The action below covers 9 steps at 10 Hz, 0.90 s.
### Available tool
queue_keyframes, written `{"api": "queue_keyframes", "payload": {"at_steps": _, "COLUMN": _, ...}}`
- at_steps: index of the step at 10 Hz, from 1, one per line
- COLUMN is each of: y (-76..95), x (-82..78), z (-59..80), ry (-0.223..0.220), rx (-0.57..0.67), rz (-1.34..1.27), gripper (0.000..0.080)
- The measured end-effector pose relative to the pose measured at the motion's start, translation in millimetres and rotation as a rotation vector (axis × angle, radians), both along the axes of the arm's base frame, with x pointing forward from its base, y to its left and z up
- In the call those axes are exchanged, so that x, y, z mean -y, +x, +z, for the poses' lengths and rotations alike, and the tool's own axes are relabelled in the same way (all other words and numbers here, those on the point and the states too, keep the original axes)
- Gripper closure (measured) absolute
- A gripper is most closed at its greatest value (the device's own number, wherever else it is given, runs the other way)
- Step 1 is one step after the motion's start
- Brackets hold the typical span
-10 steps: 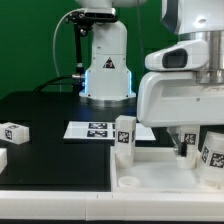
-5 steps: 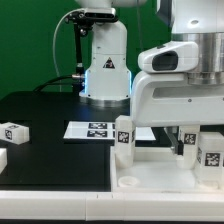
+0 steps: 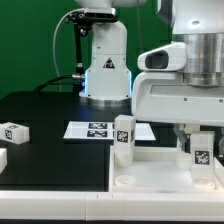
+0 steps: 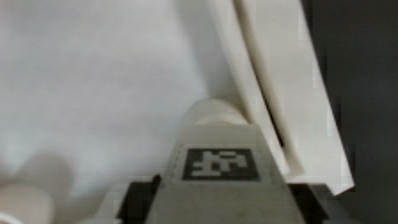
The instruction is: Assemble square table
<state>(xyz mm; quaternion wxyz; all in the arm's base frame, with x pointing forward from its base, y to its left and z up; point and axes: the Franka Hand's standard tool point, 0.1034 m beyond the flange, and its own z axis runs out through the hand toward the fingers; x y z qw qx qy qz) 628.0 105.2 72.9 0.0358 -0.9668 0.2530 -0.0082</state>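
**A:** Where's the square table top (image 3: 160, 172) sitting?

**B:** Lower right of the exterior frame, flat on the black counter (image 3: 50, 150). The right edge crops it, and only one round corner hole (image 3: 126, 181) shows, at its near-left corner.

**A:** And the end effector?

**B:** The end effector (image 3: 199, 140) is above the top's right part, clamped on the held leg (image 3: 200, 152), which stands upright. Can't tell if its foot touches the top. In the wrist view the tag is blurry, the rim (image 4: 276, 90) runs beside the leg, and the fingers are barely in shot.

**A:** Anything else around?

**B:** An upright leg (image 3: 124, 136) stands at the top's far-left corner, on or just off it, hard to say. The marker board (image 3: 93, 129) is right beside it. A lying leg (image 3: 14, 131) is mid-left, and the left edge crops a white piece (image 3: 2, 157).
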Motion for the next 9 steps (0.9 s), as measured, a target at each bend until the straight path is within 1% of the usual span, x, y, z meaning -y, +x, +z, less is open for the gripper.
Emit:
{"api": "queue_keyframes", "payload": {"at_steps": 2, "y": 0.3, "x": -0.8, "z": -0.9, "ry": 0.017, "rx": -0.015, "rz": -0.227, "gripper": 0.0515}}
{"api": "queue_keyframes", "payload": {"at_steps": 4, "y": 4.8, "x": 0.8, "z": -1.9, "ry": 0.072, "rx": -0.015, "rz": -0.524, "gripper": 0.0515}}
{"api": "queue_keyframes", "payload": {"at_steps": 6, "y": 9.2, "x": -6.3, "z": -3.0, "ry": 0.084, "rx": -0.016, "rz": -0.725, "gripper": 0.0515}}
{"api": "queue_keyframes", "payload": {"at_steps": 7, "y": 9.7, "x": -6.9, "z": -3.1, "ry": 0.089, "rx": -0.021, "rz": -0.807, "gripper": 0.0515}}
{"api": "queue_keyframes", "payload": {"at_steps": 8, "y": 9.9, "x": -6.9, "z": -2.9, "ry": 0.092, "rx": -0.026, "rz": -0.865, "gripper": 0.0515}}
{"api": "queue_keyframes", "payload": {"at_steps": 9, "y": 9.9, "x": -6.8, "z": -2.9, "ry": 0.091, "rx": -0.023, "rz": -0.844, "gripper": 0.0515}}
